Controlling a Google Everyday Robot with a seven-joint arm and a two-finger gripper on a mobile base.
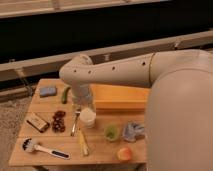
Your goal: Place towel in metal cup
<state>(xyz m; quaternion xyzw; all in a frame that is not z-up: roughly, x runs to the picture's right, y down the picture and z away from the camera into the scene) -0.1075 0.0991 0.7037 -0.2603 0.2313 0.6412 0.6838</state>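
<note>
Camera view is showing the towel point(133, 131) lying crumpled near the right edge of the wooden table point(100, 155), just beside a green cup point(111, 132). It is bunched up and pointing no clear way, with no clear long axis. The gripper point(79, 105) is hanging just beside the metal cup point(88, 118), well apart from the towel; I cannot tell whether it is open or closed.
</note>
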